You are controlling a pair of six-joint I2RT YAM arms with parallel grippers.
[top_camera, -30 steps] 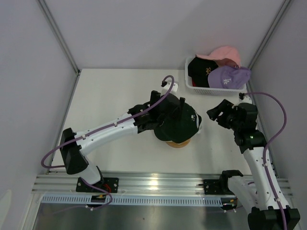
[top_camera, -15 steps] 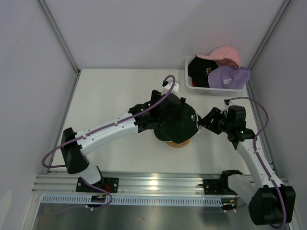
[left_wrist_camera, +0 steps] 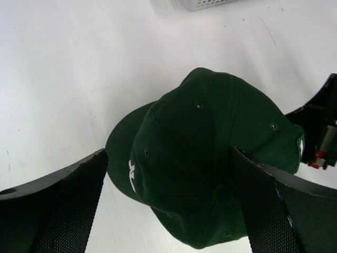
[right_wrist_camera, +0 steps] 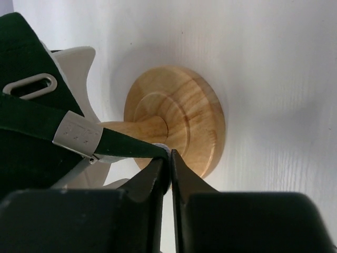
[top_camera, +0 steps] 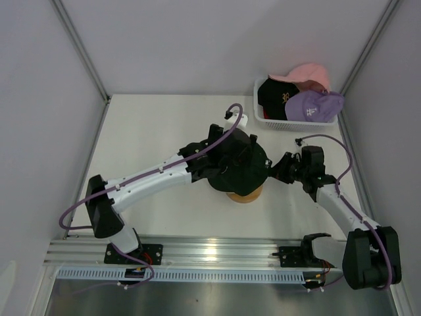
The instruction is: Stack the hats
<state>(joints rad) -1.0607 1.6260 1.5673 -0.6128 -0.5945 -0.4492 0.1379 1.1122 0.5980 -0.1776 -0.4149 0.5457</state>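
Observation:
A dark green hat (top_camera: 240, 172) sits on the round wooden stand (top_camera: 245, 195) mid-table. My left gripper (top_camera: 245, 153) hovers just above its crown, open, with a finger on either side of the hat (left_wrist_camera: 210, 158) and nothing pinched; in the left wrist view my left gripper (left_wrist_camera: 168, 158) straddles the crown. My right gripper (top_camera: 275, 170) reaches in from the right. In the right wrist view it (right_wrist_camera: 169, 155) is shut on the end of the hat's back strap (right_wrist_camera: 121, 145), beside the stand's base (right_wrist_camera: 189, 116). More hats lie in the basket: pink (top_camera: 309, 74), lavender (top_camera: 312, 105), black (top_camera: 273, 95).
The white mesh basket (top_camera: 262, 119) stands at the back right corner, against the right wall. Grey walls close in the table on the left, back and right. A metal rail runs along the near edge (top_camera: 210, 253).
My right arm has swung left from the table's right side to the green hat, and its jaws have closed on the back strap. The left gripper has stayed open over the crown.

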